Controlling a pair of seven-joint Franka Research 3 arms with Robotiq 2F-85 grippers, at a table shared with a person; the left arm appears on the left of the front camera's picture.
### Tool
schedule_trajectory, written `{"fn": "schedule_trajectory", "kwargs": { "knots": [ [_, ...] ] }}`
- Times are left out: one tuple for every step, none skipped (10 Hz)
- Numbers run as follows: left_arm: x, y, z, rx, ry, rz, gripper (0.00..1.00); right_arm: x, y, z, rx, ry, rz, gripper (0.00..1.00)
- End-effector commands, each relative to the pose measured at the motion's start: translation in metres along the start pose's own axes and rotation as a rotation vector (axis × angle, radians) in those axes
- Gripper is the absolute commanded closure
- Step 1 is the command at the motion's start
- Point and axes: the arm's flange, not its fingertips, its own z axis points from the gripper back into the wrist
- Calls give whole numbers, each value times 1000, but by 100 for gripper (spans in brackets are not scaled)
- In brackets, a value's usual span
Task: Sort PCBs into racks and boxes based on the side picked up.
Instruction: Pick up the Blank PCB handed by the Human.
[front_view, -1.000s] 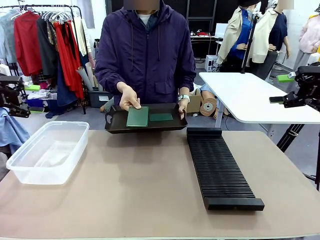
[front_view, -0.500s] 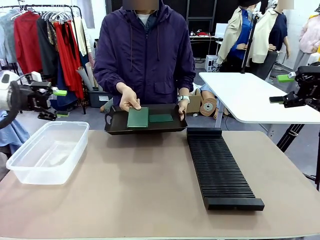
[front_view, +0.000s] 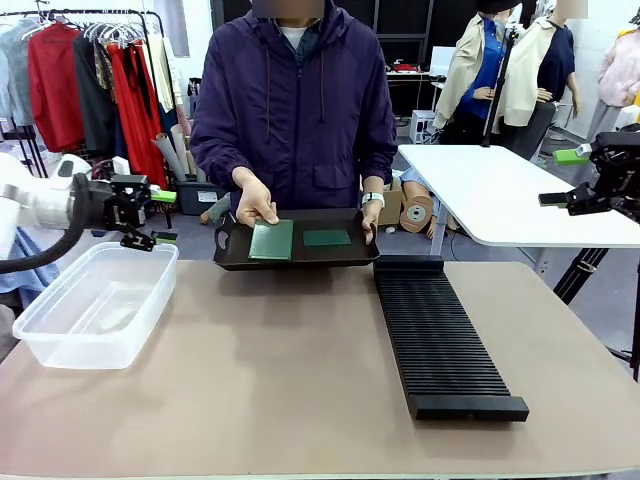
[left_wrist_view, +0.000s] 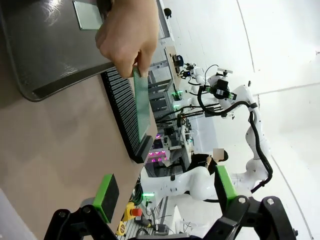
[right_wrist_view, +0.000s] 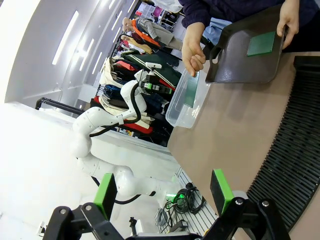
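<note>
A person holds a black tray (front_view: 296, 258) above the table's far edge. One hand (front_view: 256, 203) lifts a pale green PCB (front_view: 272, 240) by its top edge; it shows edge-on as the lifted PCB (left_wrist_view: 141, 102) and the lifted PCB (right_wrist_view: 191, 90). A darker PCB (front_view: 326, 238) lies flat on the tray. My left gripper (front_view: 152, 216) hangs open over the clear box's (front_view: 95, 300) far corner, left of the tray. My right gripper (front_view: 561, 178) stands open far right, above the white side table. The black slotted rack (front_view: 440, 335) lies right of centre.
A white side table (front_view: 510, 200) stands behind the right corner. A clothes rail with garments (front_view: 90, 80) fills the back left. The brown tabletop (front_view: 270, 380) between box and rack is bare.
My left arm has swung in from the left edge to the box's far corner, toward the tray. The person's tray has shifted slightly right. My right arm has not moved.
</note>
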Motion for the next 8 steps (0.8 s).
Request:
{"fn": "schedule_trajectory", "kwargs": {
  "knots": [
    [-3,5,-10,-51,-56,-1,0,1,2,0,4,-1,2,0],
    [-6,10,-19,-79,-65,-5,0,1,2,0,4,-1,2,0],
    [-7,17,-31,-99,-60,-3,0,1,2,0,4,-1,2,0],
    [-7,21,-42,-108,-61,-1,0,1,2,0,4,-1,2,0],
    [-8,26,-52,-86,-50,0,0,1,2,0,4,-1,2,0],
    [-9,30,-63,-86,-37,7,0,1,2,0,4,-1,2,0],
    [-10,35,-74,-96,-43,-1,0,1,2,0,4,-1,2,0],
    [-9,39,-83,-101,-51,-4,0,1,2,0,4,-1,2,0]
  ]
}}
